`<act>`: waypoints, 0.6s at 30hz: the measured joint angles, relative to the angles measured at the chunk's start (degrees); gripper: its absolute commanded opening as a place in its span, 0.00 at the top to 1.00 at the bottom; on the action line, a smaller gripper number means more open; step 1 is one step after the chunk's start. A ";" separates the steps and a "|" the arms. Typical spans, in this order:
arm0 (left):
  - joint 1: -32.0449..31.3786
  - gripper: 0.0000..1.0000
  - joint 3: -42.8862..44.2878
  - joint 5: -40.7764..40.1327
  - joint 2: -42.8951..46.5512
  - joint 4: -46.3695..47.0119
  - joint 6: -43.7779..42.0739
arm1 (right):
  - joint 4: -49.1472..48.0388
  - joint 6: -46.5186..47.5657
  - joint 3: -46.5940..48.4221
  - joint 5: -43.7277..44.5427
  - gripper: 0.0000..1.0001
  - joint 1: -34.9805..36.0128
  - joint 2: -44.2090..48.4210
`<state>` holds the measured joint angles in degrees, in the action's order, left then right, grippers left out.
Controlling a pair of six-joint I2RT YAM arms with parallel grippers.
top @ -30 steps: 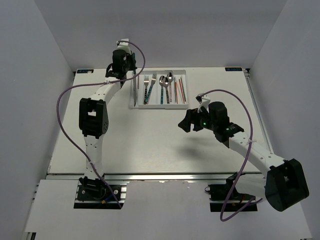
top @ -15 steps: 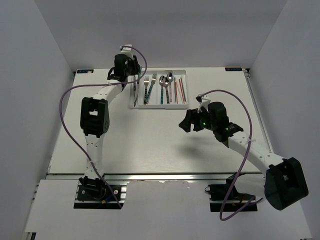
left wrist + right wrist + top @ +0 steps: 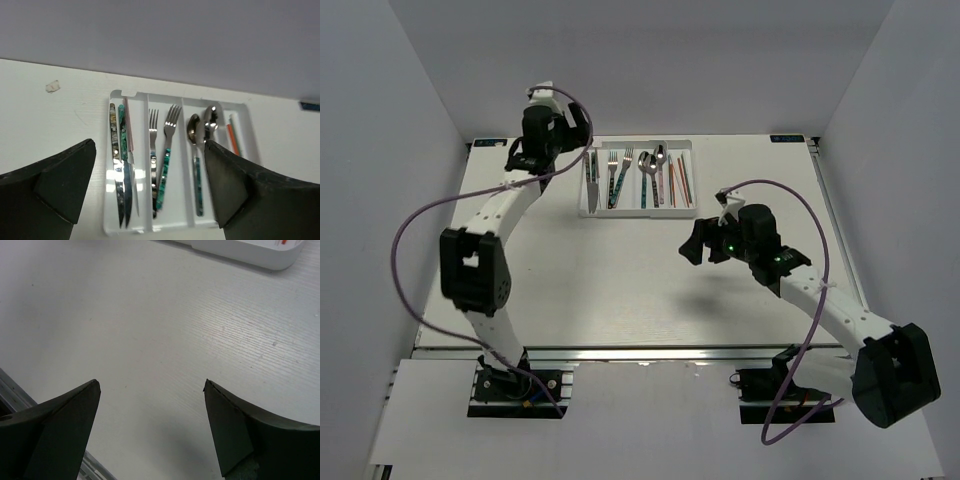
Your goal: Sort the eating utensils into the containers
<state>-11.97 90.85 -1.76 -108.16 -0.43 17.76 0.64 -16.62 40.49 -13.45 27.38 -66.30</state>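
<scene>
Silver knives lie in the tray beyond the left hand.

White, faintly grained desk, boxed in by plain grey panels on three sides. Small pale scrap lying flat near the far wall. Dark tab at the far left corner, second tab at the far right. Metal rail along the near edge.
</scene>
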 measured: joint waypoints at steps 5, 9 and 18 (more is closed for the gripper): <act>0.00 0.02 -9.01 -6.12 20.94 -6.62 6.16 | 7.30 -1.05 2.47 7.34 0.11 0.00 5.66; 0.00 0.02 -18.47 -11.23 37.68 -14.16 8.22 | 15.02 -1.14 7.02 17.75 0.11 0.00 12.28; 0.00 0.02 -34.95 -22.64 61.11 -29.53 3.76 | 27.91 -0.33 14.08 31.87 0.11 -0.02 29.75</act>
<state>-11.97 55.90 -24.40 -47.05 -29.95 21.52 28.56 -16.95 54.57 18.41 27.35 -36.56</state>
